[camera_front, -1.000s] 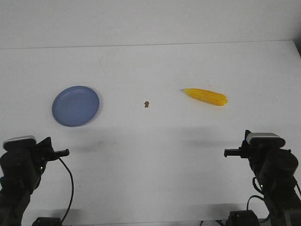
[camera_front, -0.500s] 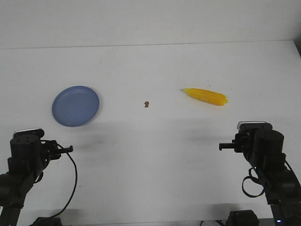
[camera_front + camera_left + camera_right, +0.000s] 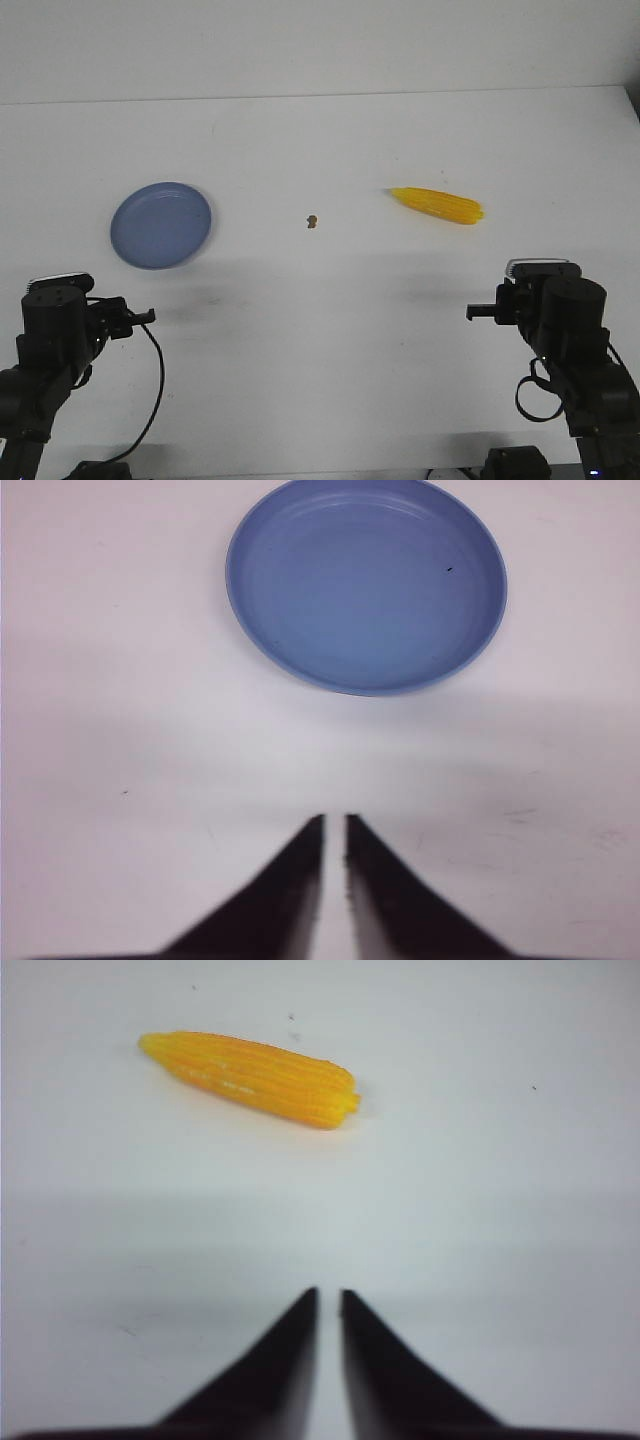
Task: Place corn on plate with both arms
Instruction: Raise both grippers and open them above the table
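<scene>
The yellow corn [image 3: 438, 205] lies flat on the white table at the right, its pale tip pointing left. At the left sits the blue plate [image 3: 160, 225], with nothing on it. My left gripper [image 3: 150, 316] hovers near the front edge, short of the plate [image 3: 366, 580]; its jaws [image 3: 335, 820] are shut with only a thin slit and hold nothing. Short of the corn [image 3: 250, 1077], my right gripper [image 3: 470, 312] also stands shut and holds nothing, as the right wrist view shows [image 3: 328, 1293].
A tiny brown speck [image 3: 312, 220] lies on the table between plate and corn. The white table's far edge [image 3: 320, 97] meets a pale wall.
Over the last second both wrists turned and shifted a little inward and down. In the last half second they have held almost still. Corn and plate have not moved.
</scene>
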Motion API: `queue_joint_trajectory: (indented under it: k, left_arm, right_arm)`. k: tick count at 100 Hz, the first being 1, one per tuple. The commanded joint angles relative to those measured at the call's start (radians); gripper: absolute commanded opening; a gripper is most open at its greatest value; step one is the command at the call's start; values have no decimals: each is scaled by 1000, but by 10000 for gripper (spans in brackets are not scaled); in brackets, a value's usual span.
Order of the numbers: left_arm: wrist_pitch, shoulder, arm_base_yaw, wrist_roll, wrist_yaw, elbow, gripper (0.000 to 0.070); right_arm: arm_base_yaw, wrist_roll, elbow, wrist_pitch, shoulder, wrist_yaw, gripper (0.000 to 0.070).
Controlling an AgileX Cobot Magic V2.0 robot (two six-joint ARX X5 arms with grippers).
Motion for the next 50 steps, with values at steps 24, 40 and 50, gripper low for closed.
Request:
queue_joint_trajectory:
  k: [24,40,50]
  left_arm:
    - [5,4,0,-4,3,19,463]
    - [37,8,0,-6,8,19,463]
    - [59,34,6,-25,42,39,463]
  right_arm:
    - [1,9,16,7,0,-1,502]
    - [1,9,16,7,0,-1,502]
    - [1,9,16,7,0,-1,502]
